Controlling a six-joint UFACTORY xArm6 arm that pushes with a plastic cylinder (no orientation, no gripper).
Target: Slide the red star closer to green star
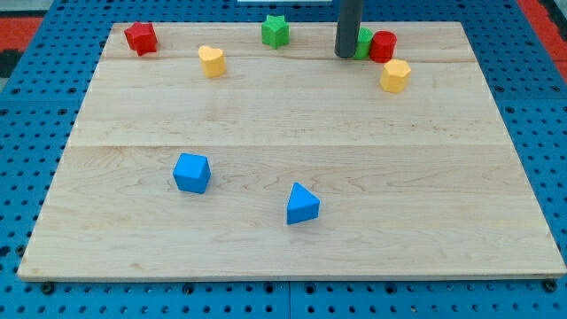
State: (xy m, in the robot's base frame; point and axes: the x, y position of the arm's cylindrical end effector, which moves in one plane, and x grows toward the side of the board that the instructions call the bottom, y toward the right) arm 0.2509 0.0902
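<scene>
The red star point(140, 37) lies at the board's top left corner. The green star point(275, 30) lies near the top edge, at mid-width, well to the right of the red star. My tip point(345, 55) is the lower end of a dark rod that comes down at the view's top, right of the green star. It stands against the left side of a green block point(364, 42) that it partly hides. The tip is far from the red star.
A red cylinder point(383, 45) touches the green block's right side. A yellow block point(395, 75) lies below it. A yellow heart point(212, 60) lies between the two stars, slightly lower. A blue cube point(191, 172) and a blue triangle point(302, 204) lie lower down. The wooden board point(292, 124) rests on a blue pegboard.
</scene>
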